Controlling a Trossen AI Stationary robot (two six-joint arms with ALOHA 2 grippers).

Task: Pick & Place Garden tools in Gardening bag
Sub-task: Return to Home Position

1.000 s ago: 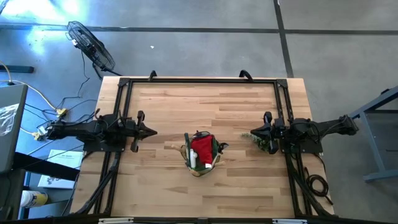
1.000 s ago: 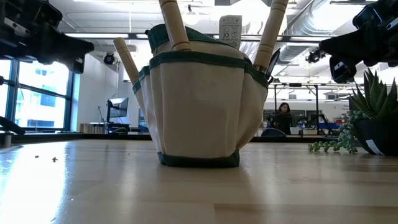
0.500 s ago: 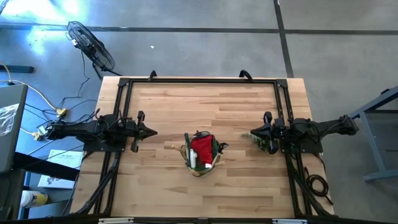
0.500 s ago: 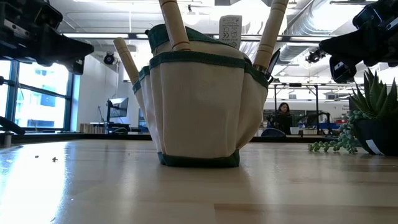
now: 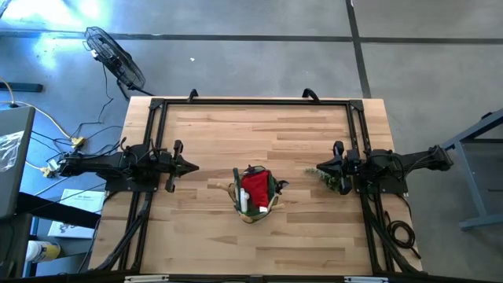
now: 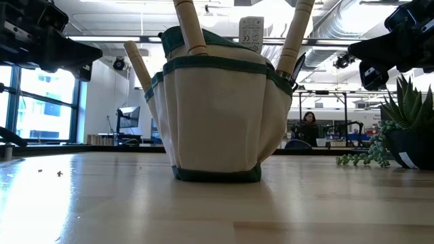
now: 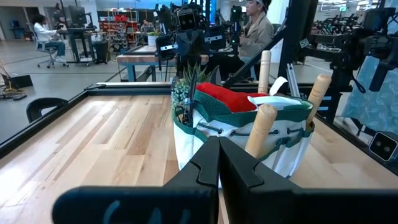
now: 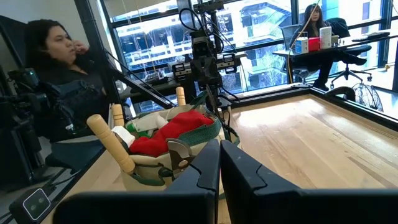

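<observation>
High view: the gardening bag (image 5: 269, 206) stands upright about midway between the worktop's (image 5: 259, 130) left and right edges, with a red bundle (image 5: 255, 187) filling its mouth. The left gripper (image 5: 191, 166) hangs near the left edge and the right gripper (image 5: 321, 169) near the right edge, both well apart from the bag; a green plant sprig (image 5: 328, 181) lies just beside the right one. Low view: 3 wooden handles (image 6: 188, 27) stick up out of the bag (image 6: 217, 115). Left wrist view: the left gripper's (image 7: 218, 142) fingers are pressed together, holding nothing, with the bag (image 7: 283, 158) ahead. Right wrist view: the right gripper (image 8: 219, 144) is likewise closed and empty, facing the bag (image 8: 149, 174).
</observation>
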